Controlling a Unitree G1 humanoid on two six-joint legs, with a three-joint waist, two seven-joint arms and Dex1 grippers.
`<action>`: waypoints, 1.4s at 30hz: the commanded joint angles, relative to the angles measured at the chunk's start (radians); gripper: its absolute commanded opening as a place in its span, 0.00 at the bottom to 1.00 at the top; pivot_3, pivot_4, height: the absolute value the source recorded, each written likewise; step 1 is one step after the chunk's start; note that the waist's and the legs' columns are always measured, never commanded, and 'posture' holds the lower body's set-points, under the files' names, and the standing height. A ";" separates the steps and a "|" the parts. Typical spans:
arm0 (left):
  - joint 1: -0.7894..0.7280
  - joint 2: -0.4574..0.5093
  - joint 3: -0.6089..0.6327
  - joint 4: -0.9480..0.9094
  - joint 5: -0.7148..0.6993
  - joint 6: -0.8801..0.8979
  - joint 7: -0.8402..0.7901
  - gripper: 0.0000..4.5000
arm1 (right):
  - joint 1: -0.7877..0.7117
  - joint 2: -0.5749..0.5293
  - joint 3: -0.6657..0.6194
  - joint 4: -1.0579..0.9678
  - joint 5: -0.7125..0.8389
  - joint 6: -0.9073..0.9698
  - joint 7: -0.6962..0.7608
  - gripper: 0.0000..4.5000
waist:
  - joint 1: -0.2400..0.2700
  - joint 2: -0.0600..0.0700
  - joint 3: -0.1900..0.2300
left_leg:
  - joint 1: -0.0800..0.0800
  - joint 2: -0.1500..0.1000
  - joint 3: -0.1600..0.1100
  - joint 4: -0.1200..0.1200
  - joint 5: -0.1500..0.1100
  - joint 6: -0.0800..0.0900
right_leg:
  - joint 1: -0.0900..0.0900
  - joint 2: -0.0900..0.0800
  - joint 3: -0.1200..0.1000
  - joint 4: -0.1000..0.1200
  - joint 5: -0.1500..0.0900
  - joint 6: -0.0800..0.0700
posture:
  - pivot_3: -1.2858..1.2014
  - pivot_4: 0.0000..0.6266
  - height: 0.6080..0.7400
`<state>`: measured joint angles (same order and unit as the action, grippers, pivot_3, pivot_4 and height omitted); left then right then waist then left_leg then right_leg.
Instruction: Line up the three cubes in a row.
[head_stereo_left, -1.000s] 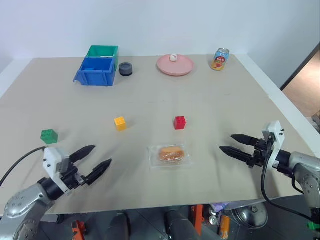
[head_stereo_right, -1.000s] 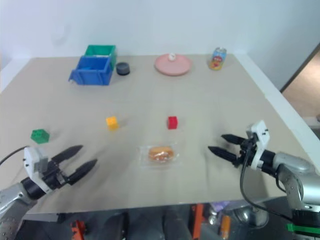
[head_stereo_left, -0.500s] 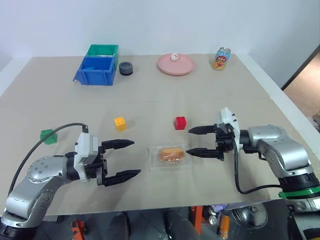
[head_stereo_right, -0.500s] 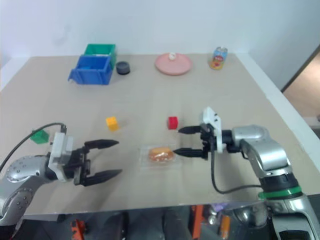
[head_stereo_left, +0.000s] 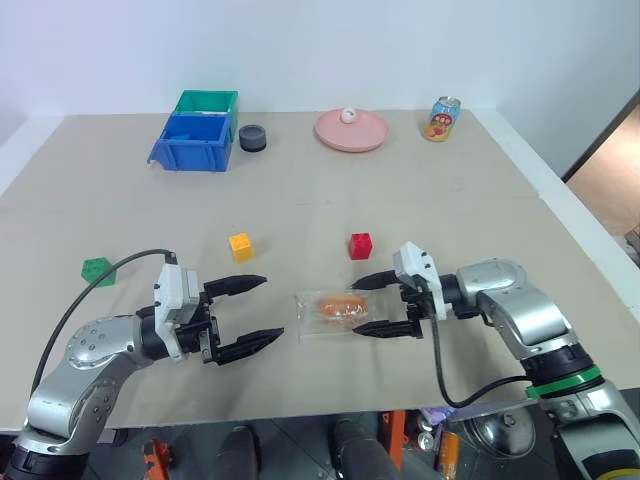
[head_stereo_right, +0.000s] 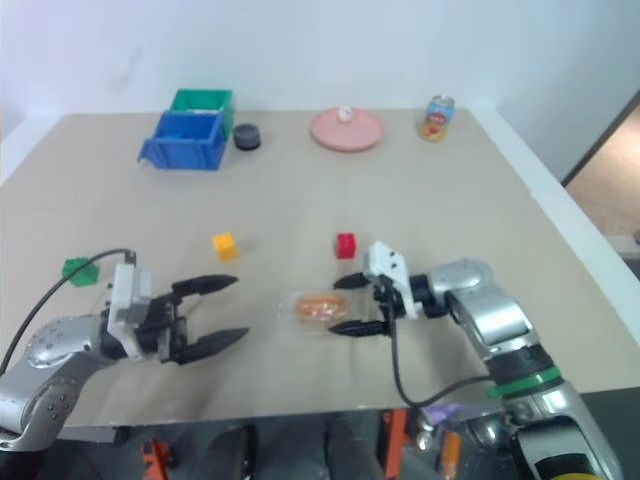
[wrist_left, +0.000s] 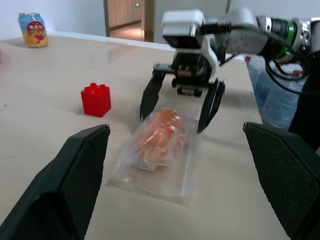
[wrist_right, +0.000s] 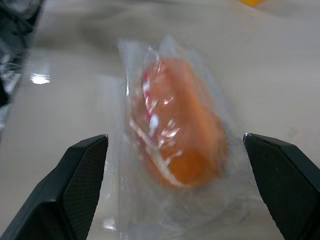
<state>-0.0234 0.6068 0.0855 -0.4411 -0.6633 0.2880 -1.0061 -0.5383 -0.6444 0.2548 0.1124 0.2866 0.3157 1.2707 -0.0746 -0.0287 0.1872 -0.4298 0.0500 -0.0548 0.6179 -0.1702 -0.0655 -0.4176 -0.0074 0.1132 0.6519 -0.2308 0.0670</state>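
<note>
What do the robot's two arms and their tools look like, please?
Both arms are rounded silver-grey metal with a black cable looping along each. The right arm has a green band. The left tool and right tool each have a white block carrying two tapering black fingers.

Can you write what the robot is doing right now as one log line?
right gripper: open, fingers either side of wrapped bun | left gripper: open, empty | red, yellow, green cubes: untouched

Head stereo pair looked forward and down over the whole beige table (head_stereo_left: 420, 190), from a distance. Left wrist camera faced level across the tabletop toward the clear-wrapped orange bun (wrist_left: 159, 135), centre frame. Right wrist camera viewed that same bun (wrist_right: 177, 125) close, from the opposite side.
</note>
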 joint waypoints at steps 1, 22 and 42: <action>-0.006 -0.006 0.009 -0.028 0.001 -0.015 0.015 1.00 | -0.024 0.037 -0.001 0.050 -0.042 -0.070 -0.029 0.87 | 0.000 0.000 0.000 | 0.000 0.000 0.000 0.000 0.000 0.000 | 0.000 0.000 0.000 0.000 0.000 0.000 | 0.52 0.24 0.97; -0.113 -0.039 -0.102 0.055 0.027 -0.027 -0.061 1.00 | 0.104 -0.195 -0.256 -0.028 0.151 0.114 0.074 0.10 | 0.014 0.000 0.000 | 0.001 0.000 -0.001 0.001 0.000 0.000 | 0.002 0.000 0.000 0.001 0.000 0.000 | 0.52 0.24 0.97; -0.204 -0.166 -0.164 0.162 0.117 -0.086 -0.026 1.00 | -0.162 -0.227 -0.378 0.743 -0.248 -0.362 -0.642 0.10 | -0.011 0.002 0.000 | 0.004 -0.001 0.001 0.001 0.001 0.001 | 0.004 0.000 0.003 0.001 0.001 0.001 | 0.52 0.24 0.97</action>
<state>-0.2179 0.4456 -0.0802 -0.2779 -0.5607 0.2316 -1.0433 -0.6658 -0.8678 -0.1163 0.8591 0.0532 -0.0144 0.6769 -0.0852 -0.0263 0.1874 -0.4238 0.0489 -0.0542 0.6188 -0.1695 -0.0645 -0.4117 -0.0069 0.1161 0.6529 -0.2296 0.0683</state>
